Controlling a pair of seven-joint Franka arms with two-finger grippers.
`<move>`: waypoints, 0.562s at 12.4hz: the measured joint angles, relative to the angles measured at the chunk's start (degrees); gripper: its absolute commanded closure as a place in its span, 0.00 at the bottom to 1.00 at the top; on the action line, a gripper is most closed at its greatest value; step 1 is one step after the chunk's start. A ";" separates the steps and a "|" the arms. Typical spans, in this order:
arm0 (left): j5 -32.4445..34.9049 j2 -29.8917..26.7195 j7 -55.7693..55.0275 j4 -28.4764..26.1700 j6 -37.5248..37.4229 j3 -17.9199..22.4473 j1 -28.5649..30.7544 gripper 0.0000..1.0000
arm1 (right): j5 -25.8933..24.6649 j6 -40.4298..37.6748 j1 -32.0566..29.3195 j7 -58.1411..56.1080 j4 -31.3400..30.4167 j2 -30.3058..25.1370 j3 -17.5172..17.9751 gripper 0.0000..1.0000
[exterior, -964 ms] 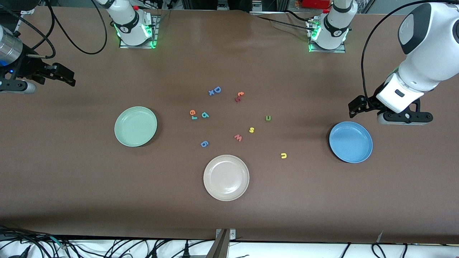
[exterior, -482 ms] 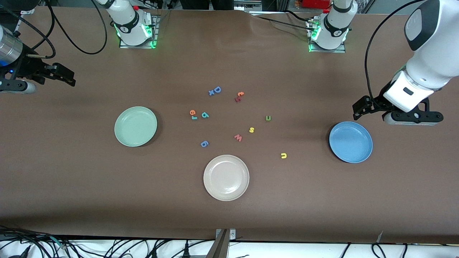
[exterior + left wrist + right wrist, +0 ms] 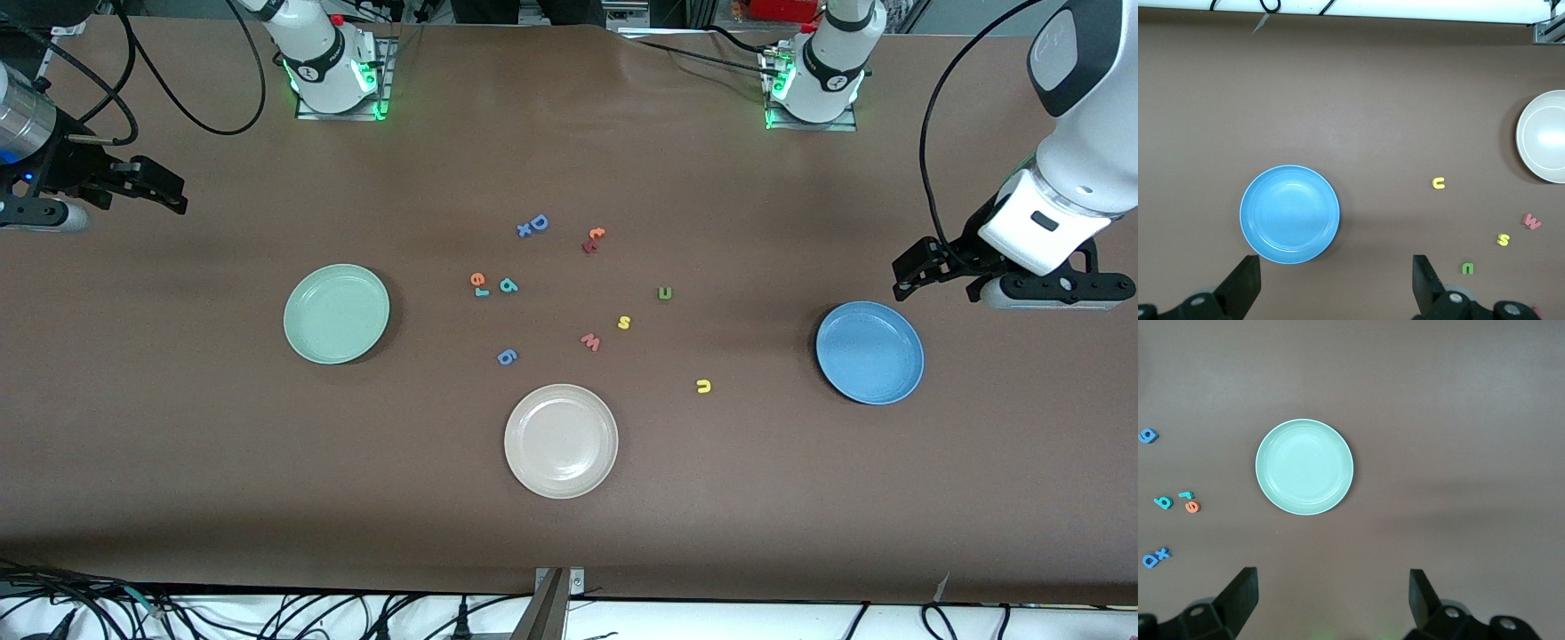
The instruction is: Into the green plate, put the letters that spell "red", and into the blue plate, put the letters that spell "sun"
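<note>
Front view: we've got both plates empty, round mint-green plate and round blue plate, with all twelve tiny foam letters loose mid-worktop.
Jaws: left gripper and right gripper both wide, holding nothing.
Risk: teal "r" touches orange "e", so we might grab both.

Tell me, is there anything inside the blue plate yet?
No. The blue plate holds nothing; its whole inside shows in the left wrist view and nothing covers it. The yellow u lies on the table beside it.
</note>
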 measured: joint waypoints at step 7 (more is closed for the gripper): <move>0.00 0.49 0.00 0.27 -0.10 -0.03 0.58 0.00 | 0.00 0.00 0.00 0.00 0.00 0.00 0.00 0.00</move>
